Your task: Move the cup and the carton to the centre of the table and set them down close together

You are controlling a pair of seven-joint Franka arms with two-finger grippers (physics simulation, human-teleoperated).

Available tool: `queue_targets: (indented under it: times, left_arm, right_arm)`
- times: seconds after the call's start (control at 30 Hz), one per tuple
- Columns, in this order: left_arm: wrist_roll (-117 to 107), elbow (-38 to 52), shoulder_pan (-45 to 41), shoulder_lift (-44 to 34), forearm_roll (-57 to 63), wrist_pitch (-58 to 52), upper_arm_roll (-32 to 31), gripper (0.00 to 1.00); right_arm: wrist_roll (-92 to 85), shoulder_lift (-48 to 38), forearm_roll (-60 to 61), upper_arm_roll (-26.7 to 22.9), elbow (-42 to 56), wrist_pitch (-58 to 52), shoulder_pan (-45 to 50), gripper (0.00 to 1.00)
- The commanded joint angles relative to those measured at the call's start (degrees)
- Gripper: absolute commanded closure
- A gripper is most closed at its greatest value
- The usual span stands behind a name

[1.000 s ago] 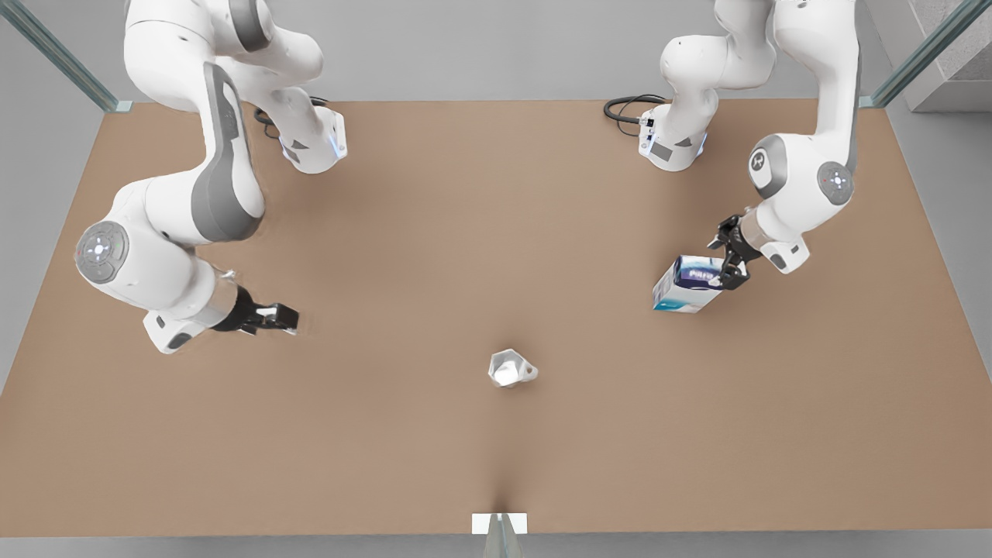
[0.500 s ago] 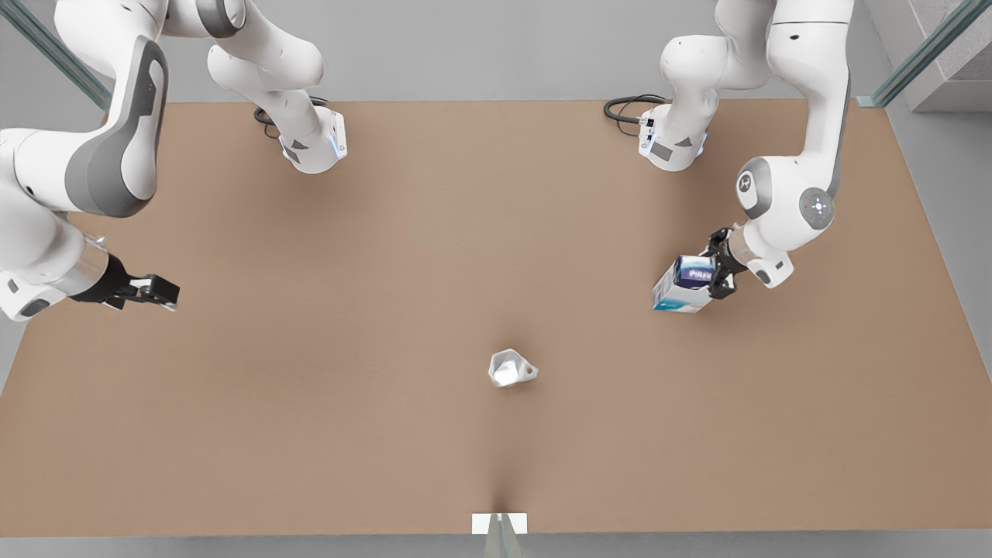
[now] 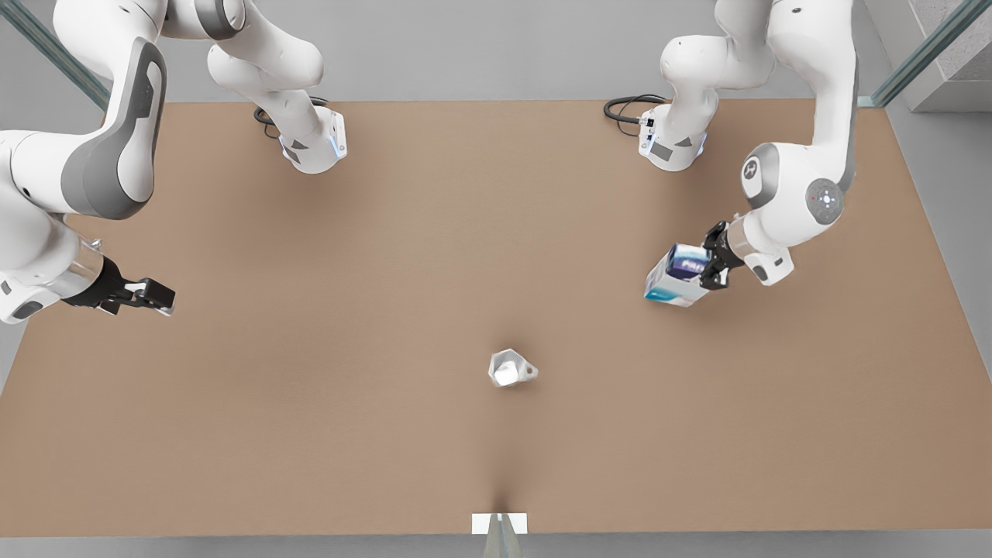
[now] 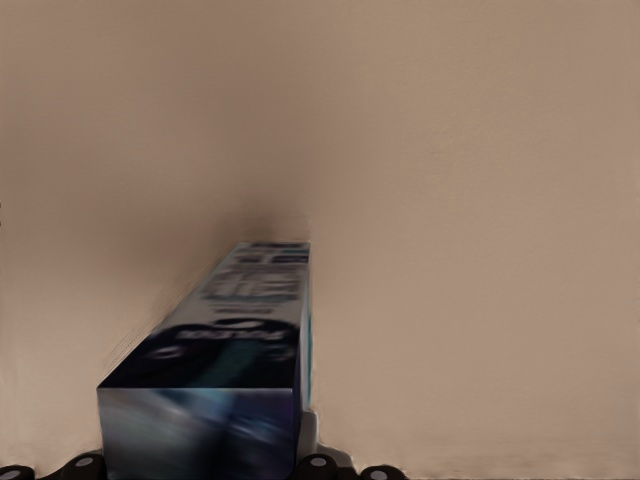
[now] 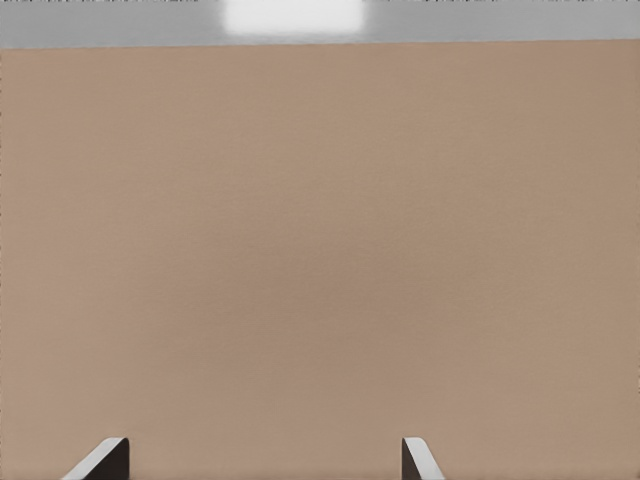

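The silvery faceted cup point(image 3: 510, 368) stands on the tan table point(image 3: 372, 256), near the middle toward the front edge, with no gripper near it. On the front view's right, my left gripper point(image 3: 709, 267) is shut on the carton point(image 3: 673, 277), which is white with a dark blue band and tilts just above the table. From the left wrist, the carton point(image 4: 230, 370) reaches out over the tabletop from between the fingers. My right gripper point(image 3: 159, 298) hangs open and holds nothing at the front view's left edge. Its fingertips point(image 5: 105, 462) stand wide apart over bare table.
Both arm bases point(image 3: 314, 147) point(image 3: 673, 147) stand at the back edge, with black cables point(image 3: 624, 108) beside the one on the front view's right. A small white tab point(image 3: 499, 523) sits at the middle of the front edge. Open tabletop lies around the cup.
My right arm pulled back from the table's left middle to its left edge. My left gripper closed on the carton and shifted it slightly toward the front view's left and up.
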Motion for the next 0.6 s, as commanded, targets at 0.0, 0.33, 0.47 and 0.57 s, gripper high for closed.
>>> queue_targets:
  times: [0.0,0.33,0.47,0.57]
  left_arm:
    - [-0.12,1.29,-0.65,0.71,-0.1,-0.4,-0.03,0.33]
    - [-23.76,15.18,-15.24,9.51,-2.39,-0.32,-4.78,0.32]
    - [-27.37,20.19,-16.47,14.52,-5.02,2.76,-7.24,0.32]
    - [-28.95,21.42,-17.44,16.62,-4.85,5.31,-8.91,0.32]
  right_arm:
    - [0.0,0.0,0.0,0.0,0.0,0.0,-0.02,0.0]
    - [0.0,0.0,0.09,0.0,0.09,-0.09,-0.11,0.0]
    - [0.0,0.08,0.09,0.0,0.0,0.0,0.07,0.0]
    - [0.0,0.17,0.09,0.0,0.09,0.0,0.07,0.0]
